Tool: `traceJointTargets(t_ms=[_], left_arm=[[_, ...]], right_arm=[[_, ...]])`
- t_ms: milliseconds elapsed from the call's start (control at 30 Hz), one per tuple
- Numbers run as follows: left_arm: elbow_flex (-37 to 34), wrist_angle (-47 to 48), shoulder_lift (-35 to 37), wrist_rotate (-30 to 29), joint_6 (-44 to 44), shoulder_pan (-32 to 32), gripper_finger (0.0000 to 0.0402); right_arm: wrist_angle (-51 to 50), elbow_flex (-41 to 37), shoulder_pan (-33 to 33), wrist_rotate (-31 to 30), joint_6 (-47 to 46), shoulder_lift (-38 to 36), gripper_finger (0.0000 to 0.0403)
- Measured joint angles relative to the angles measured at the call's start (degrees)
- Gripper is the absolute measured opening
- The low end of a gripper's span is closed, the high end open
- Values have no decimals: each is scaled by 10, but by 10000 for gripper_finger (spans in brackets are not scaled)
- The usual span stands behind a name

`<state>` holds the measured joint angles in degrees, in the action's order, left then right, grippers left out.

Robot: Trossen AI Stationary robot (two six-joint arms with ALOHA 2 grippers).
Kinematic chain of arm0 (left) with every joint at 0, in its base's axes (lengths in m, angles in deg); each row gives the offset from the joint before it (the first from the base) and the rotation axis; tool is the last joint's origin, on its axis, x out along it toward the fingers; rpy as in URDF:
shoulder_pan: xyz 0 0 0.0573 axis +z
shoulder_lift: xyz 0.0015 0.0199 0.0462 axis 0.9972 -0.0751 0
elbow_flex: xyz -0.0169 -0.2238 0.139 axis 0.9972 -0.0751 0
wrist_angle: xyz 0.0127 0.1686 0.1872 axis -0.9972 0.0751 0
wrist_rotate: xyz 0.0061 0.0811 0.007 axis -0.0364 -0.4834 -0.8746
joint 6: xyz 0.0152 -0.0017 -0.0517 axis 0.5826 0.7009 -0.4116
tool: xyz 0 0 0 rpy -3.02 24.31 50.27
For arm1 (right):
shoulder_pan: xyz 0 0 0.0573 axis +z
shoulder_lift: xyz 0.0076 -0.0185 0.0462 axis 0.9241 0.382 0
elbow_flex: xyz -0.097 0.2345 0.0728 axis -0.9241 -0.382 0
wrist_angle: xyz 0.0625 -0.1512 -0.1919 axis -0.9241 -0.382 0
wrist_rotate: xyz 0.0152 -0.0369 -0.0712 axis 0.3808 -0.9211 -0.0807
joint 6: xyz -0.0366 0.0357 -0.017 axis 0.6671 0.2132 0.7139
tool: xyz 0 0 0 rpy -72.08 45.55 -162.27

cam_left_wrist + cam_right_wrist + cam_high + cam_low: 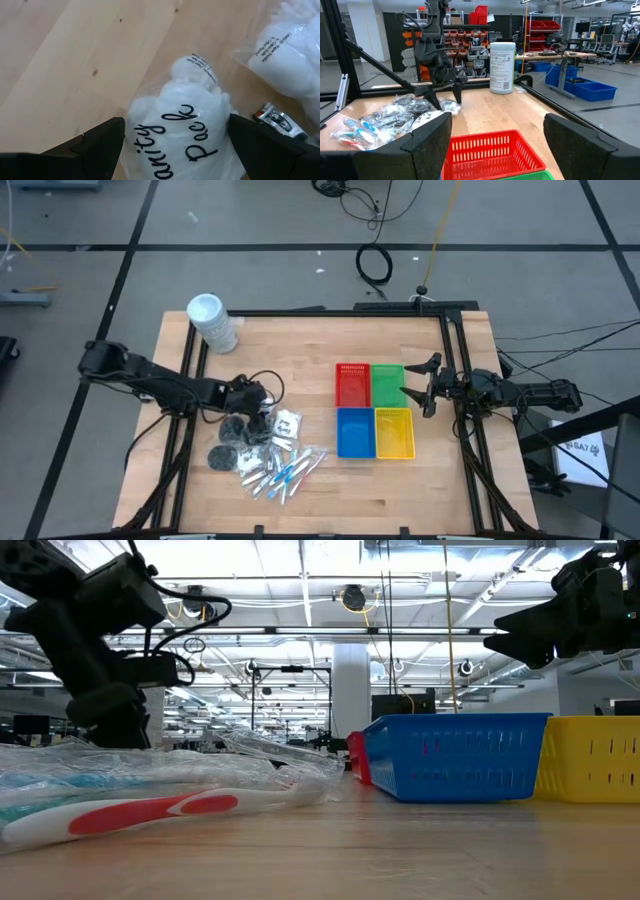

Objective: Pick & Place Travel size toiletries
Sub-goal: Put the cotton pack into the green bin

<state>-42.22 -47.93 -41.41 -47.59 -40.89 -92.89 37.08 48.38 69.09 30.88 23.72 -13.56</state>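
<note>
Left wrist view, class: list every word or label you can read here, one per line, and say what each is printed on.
"anity Pack", in black script, its start cut off by the picture's edge: on the clear packet of white cotton between the left gripper's open fingers.
Small black print at that packet's top: too small to read.
Small black print on the second cotton packet: too small to read.

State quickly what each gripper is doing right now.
Left gripper: open, straddling a white packet, not gripping.
Right gripper: open, empty, beside the green tray.
</note>
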Motion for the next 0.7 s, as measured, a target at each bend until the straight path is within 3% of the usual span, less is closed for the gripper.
traceJointTargets(t_ms=[233,533,700], left_arm=[[-1,-15,-2,9,3,0,325],[-1,-20,2,11,25,0,182],[-1,-25,4,6,24,1,128]], right_arm=[[0,0,0,0,0,0,304],[0,0,0,0,0,0,304],[0,0,0,0,0,0,304]])
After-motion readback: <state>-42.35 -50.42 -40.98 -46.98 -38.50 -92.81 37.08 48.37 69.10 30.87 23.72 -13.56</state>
